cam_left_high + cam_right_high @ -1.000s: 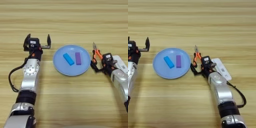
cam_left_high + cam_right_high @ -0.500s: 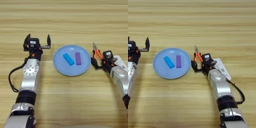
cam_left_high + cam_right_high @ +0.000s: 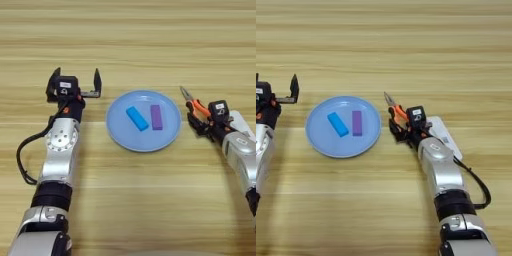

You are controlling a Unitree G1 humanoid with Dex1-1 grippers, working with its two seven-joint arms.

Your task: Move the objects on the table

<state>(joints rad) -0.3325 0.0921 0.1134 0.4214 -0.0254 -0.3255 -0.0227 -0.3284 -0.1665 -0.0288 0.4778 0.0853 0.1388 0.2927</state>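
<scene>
The needle-nose pliers (image 3: 192, 103) lie just right of the plate, tip pointing up and left. Their orange-and-black handles (image 3: 399, 112) run into my right gripper (image 3: 397, 125), which is closing on them, low over the table (image 3: 128, 35). The long white bar (image 3: 444, 136) lies right behind that gripper, partly hidden under the wrist. My left gripper (image 3: 75, 81) is parked left of the plate, its black fingers (image 3: 97, 80) spread wide open with nothing between them.
A round light-blue plate (image 3: 120, 131) sits mid-table with a blue block (image 3: 137, 118) and a purple block (image 3: 156, 117) lying on it. A black cable (image 3: 22, 155) loops beside my left arm. Bare wood stretches across the far half.
My right gripper has shifted slightly forward and right, the pliers' tip has swung left, and the forearm has swung a little to the right. The left arm and the plate have not moved.
</scene>
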